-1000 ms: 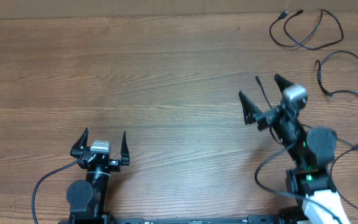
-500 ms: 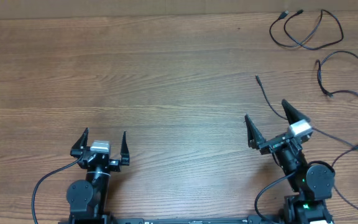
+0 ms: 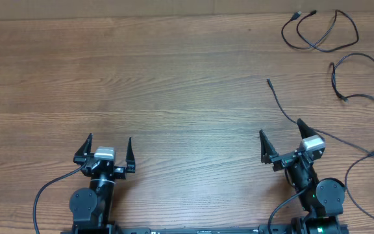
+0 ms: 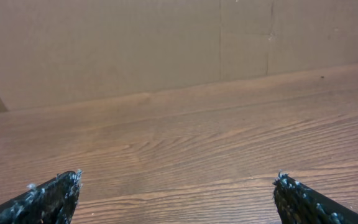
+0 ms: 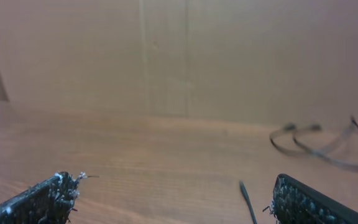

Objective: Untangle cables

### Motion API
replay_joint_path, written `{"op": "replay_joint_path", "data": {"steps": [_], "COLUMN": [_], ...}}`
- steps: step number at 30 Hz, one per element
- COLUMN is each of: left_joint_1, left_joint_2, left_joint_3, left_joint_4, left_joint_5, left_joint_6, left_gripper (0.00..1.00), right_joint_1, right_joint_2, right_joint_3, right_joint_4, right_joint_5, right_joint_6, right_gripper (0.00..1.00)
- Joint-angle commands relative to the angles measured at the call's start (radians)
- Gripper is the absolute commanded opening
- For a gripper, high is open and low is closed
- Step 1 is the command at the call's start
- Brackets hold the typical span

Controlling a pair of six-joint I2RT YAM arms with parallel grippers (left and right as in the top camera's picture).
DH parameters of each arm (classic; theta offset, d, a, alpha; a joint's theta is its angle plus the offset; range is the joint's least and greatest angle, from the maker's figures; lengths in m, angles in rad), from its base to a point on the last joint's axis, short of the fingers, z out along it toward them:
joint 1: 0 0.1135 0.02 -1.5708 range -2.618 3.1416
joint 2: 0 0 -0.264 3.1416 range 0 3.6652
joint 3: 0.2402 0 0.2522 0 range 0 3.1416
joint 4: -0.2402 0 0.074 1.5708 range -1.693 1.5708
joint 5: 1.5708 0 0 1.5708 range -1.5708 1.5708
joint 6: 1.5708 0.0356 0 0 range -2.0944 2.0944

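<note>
- Over the last second, drew the right gripper [image 3: 280,128] back from a reach toward 2 o'clock into a tucked pose at 5 o'clock on the table [image 3: 174,78], close to its own base.
- Ended with its jaws spread wide and nothing pinched; in the right wrist view, bare wood and a cable end between the fingers.
- No change at the left gripper [image 3: 109,138]: parked at 7 o'clock, jaws likewise spread wide, holding nothing.
- No shift among the cables [image 3: 356,71] either: all lying between 1 and 4 o'clock, as a second ago.
- At 1 o'clock, by the far edge, a looped cable [image 3: 320,32] crossing over itself, well apart from both grippers.
- Just below it, toward 2 o'clock, a second curved cord, apart from the loop.
- From near the centre-right down toward 4 o'clock, a long cable [image 3: 276,97] running just past the right gripper's outer finger; cannot tell whether touching.
- Judged from this: looks like a release and withdrawal rather than a fresh approach.
- With the cords spread out and mostly apart, probably close to done; only the self-crossing in the far loop perhaps left to open.
- Worth watching: the long cable beside the right finger, easy to snag on any next move.
</note>
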Motion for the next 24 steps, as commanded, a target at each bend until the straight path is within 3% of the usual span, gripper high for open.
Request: {"op": "replay_joint_path", "data": {"steps": [1, 6, 24], "left_joint_1": [0.005, 0.005, 0.005], "left_joint_2": [-0.011, -0.011, -0.011], "left_joint_3": [-0.004, -0.004, -0.004], "left_joint_4": [-0.005, -0.005, -0.005], "left_joint_5": [-0.013, -0.013, -0.013], "left_joint_6": [-0.013, -0.013, -0.013], "left_gripper": [1.0, 1.0, 1.0], "right_joint_1": [-0.003, -0.008, -0.057], "right_joint_2": [-0.088, -0.196, -0.201], "right_joint_3": [-0.01, -0.01, -0.01], "right_joint_4": [-0.079, -0.242, -0.245], "right_joint_5": [0.084, 0.123, 0.13], "right_joint_6": [-0.005, -0.005, -0.005], "right_gripper": [1.0, 1.0, 1.0]}}
